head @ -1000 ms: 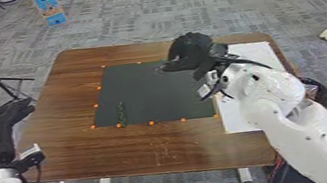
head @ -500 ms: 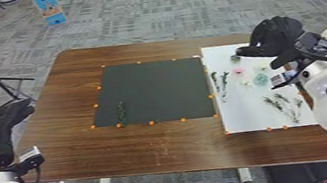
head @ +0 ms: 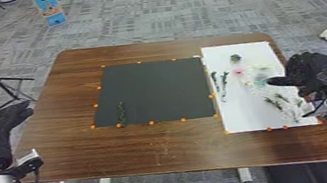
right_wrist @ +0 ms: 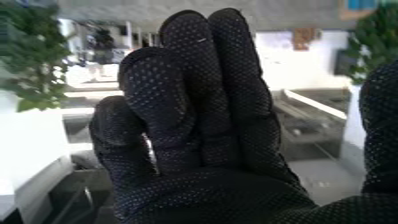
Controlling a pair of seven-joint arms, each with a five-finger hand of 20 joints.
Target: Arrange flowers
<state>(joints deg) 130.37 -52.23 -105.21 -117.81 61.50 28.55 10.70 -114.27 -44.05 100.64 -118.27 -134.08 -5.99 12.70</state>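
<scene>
Probably at the picking step, with 1 sprig (head: 122, 113) on dark mat (head: 159, 87); holds right hand (head: 311, 69) empty, with fingers partly curled, together; calls next for pinching another stem (head: 224, 78).

Green sprig (head: 122, 113) on dark mat (head: 154, 85); pink flower (head: 238, 70) on white sheet (head: 240, 122).

We see a brown, wood-grained surface (head: 69, 156), a charcoal mat (head: 155, 88), a green sprig (head: 122, 113), a white sheet (head: 242, 120), a pink flower (head: 238, 70), orange markers (head: 151, 122) and mottled grey flooring (head: 159, 14). We find the right hand (head: 309, 69) black, patterned with pale dots.
</scene>
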